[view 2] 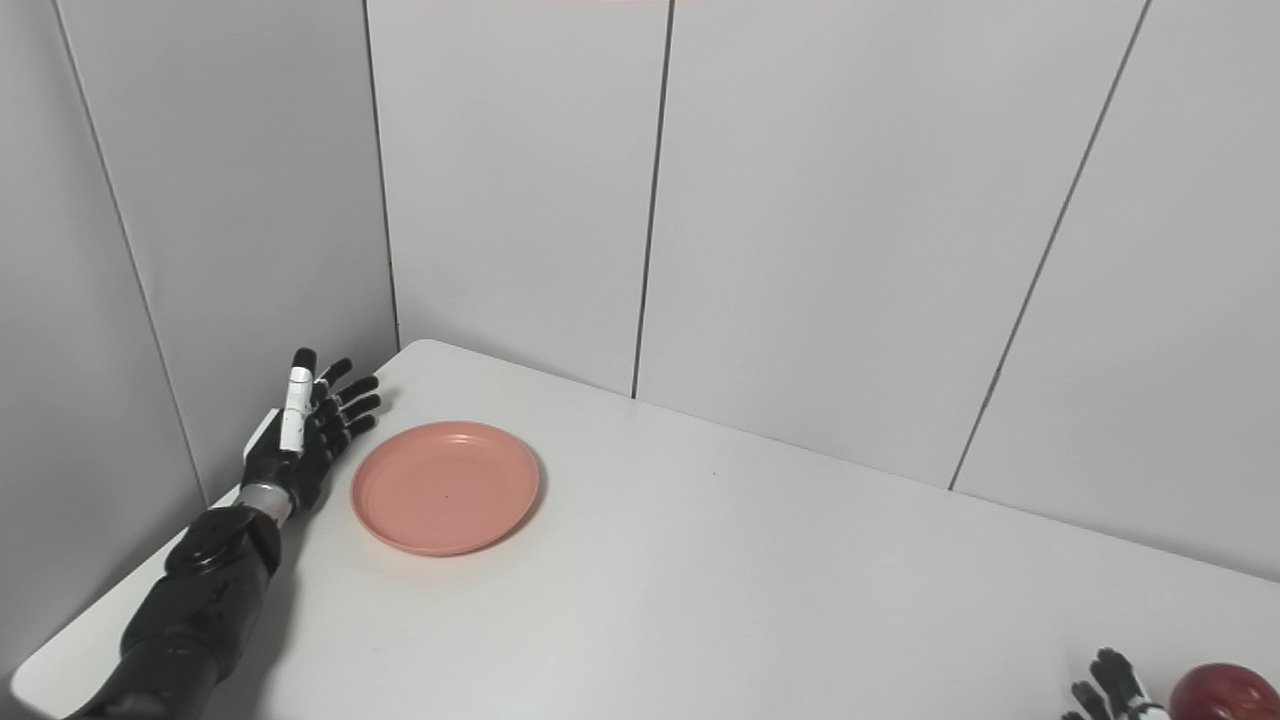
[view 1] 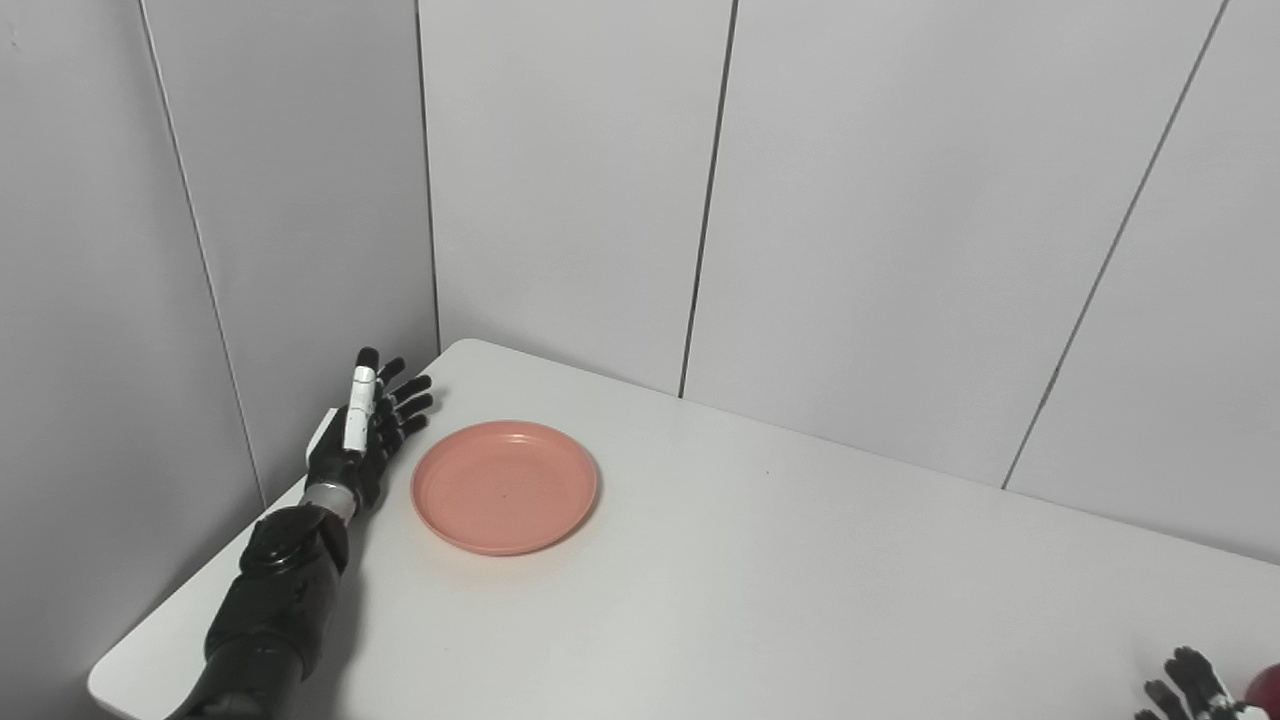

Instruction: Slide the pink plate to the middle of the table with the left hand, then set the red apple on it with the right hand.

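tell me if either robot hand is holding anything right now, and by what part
Nothing is held. The left robot hand is open beside the pink plate; the right robot hand is open next to the red apple.

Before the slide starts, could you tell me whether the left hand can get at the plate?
Probably yes: the left hand is open just left of the plate, with nothing between them.

Glossy black left hand [view 1: 362, 436] with one white finger segment, silver wrist ring, bulky black forearm casing; black right hand [view 2: 1115, 688] with white trim.
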Controlling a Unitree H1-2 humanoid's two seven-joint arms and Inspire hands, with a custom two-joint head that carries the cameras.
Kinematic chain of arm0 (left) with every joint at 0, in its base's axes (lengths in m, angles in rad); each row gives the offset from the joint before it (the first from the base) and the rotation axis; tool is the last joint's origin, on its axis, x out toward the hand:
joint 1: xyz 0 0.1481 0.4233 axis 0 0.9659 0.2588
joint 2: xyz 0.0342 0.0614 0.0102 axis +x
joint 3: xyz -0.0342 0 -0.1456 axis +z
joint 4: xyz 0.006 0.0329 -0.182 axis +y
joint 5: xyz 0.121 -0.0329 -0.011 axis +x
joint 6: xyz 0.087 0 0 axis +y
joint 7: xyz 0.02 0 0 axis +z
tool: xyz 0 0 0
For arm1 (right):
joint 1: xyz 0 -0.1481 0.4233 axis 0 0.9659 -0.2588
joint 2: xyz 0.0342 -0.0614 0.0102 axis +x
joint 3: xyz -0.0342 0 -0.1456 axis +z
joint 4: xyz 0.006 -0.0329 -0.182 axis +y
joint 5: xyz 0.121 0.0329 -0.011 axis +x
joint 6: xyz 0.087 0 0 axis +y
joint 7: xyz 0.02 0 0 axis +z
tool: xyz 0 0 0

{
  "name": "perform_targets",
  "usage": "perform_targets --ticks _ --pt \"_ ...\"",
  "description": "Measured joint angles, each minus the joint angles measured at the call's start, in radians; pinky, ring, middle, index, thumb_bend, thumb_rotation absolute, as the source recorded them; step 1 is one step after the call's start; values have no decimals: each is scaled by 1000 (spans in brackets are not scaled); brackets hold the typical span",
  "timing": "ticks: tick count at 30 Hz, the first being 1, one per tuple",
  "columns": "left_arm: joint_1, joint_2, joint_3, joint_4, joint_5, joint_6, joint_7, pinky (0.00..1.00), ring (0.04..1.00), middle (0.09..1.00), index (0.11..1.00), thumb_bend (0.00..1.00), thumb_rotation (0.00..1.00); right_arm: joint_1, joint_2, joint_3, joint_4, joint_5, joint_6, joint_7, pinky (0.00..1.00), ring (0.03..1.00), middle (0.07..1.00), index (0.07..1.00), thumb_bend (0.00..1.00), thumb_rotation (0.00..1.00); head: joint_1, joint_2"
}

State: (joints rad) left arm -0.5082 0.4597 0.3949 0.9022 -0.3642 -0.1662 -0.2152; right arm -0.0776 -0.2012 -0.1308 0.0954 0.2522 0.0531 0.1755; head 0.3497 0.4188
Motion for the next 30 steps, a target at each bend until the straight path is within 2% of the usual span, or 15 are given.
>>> perform_targets --ticks 2,7,10,17,30 --pt "0 1 2 0 0 0 2 866 823 829 892 854 953 1 0 0 -1 0 0 -2 929 945 962 932 899 1000 0 0" --pt "1 0 -1 8 0 -14 8 844 833 854 888 865 960 2 1 1 -10 -1 1 -7 927 944 959 928 904 1000 -3 2" --pt "1 0 -1 15 -1 -25 0 851 839 851 892 823 957 5 2 3 -14 -2 2 -15 933 944 959 928 896 1000 -5 2" --pt "1 0 -12 16 -1 -29 -23 868 844 862 917 801 969 15 3 8 -29 -4 5 -26 932 946 964 942 884 1000 -9 6" --pt "35 -31 -37 -90 -3 41 -30 881 842 843 924 793 983 20 2 15 -37 0 6 -34 945 956 973 947 862 1000 -15 12"
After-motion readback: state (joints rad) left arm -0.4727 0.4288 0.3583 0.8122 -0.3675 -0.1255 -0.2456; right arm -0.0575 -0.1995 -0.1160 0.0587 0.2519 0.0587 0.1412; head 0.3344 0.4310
